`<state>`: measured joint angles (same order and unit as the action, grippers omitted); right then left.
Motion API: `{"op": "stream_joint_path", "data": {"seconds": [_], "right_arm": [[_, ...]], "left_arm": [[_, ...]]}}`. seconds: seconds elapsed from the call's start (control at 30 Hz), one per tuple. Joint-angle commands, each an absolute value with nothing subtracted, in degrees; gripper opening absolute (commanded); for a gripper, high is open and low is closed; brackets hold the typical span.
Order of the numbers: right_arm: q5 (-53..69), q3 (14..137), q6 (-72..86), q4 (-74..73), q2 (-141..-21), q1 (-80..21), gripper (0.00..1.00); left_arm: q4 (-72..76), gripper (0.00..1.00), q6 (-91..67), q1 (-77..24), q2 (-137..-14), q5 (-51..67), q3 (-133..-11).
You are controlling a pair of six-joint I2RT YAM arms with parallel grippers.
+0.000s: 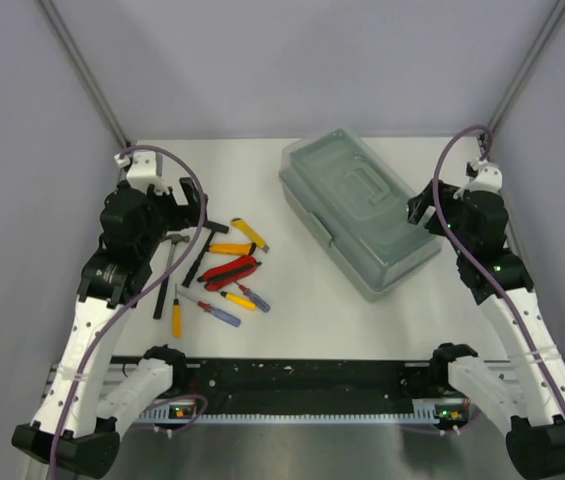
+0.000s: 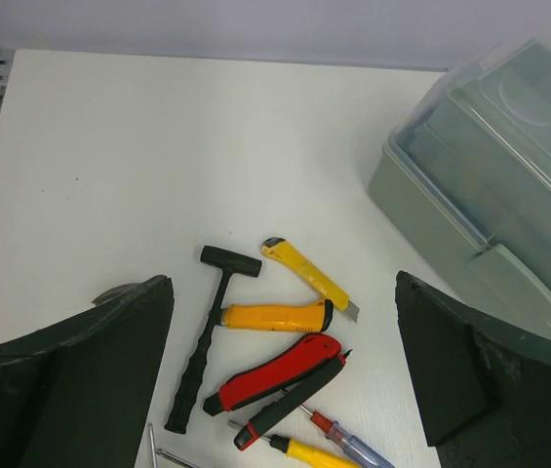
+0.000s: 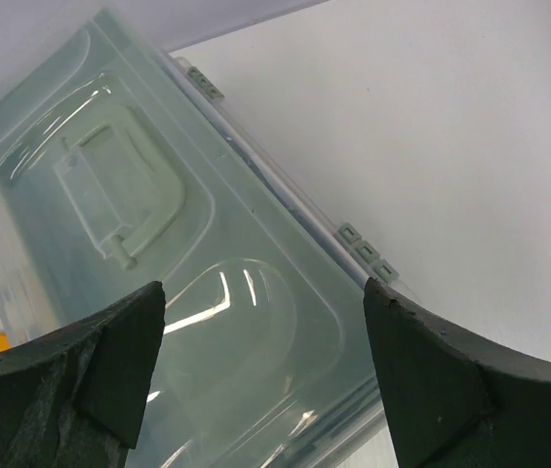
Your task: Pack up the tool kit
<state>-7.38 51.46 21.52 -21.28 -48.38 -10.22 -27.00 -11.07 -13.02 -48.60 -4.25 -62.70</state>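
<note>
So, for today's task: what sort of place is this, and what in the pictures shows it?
Most likely a robotics lab test cell, not a workshop: a left arm and right arm bolted to a black rail at a white table, plain grey screen walls, and a closed toolbox.

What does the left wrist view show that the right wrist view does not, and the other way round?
Only the left wrist view plainly shows the tools: a black hammer, a yellow utility knife and red-and-black pliers. Only the right wrist view shows the top of the clear lid, with its recessed carry handle and small hinge tabs along one edge. Both show the closed grey-green plastic toolbox and the white table.
</note>
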Motion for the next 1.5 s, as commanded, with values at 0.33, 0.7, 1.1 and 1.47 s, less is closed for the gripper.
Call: {"op": "stream_joint_path", "data": {"seconds": [0.33, 0.7, 1.1, 1.47], "right_arm": [[-11.6, 63.4, 23.3, -27.2, -62.5, -6.1, 0.86], [2.7, 61.5, 19.8, -27.3, -67.2, -4.6, 0.9], [20.6, 49.8, 31.8, -30.1, -56.4, -4.6, 0.87], [20.5, 45.6, 35.2, -31.8, -47.9, -4.6, 0.85]], "left_arm": [[-19.8, 0.98, -18.7, -13.1, -51.1, 12.0, -57.0], [2.3, 0.98, -37.9, -13.4, -61.5, 28.5, -50.4], [20.0, 0.93, -50.3, -18.1, -75.5, 29.4, -51.2], [22.7, 0.9, -51.1, -24.2, -86.9, 30.7, -56.0]]}}
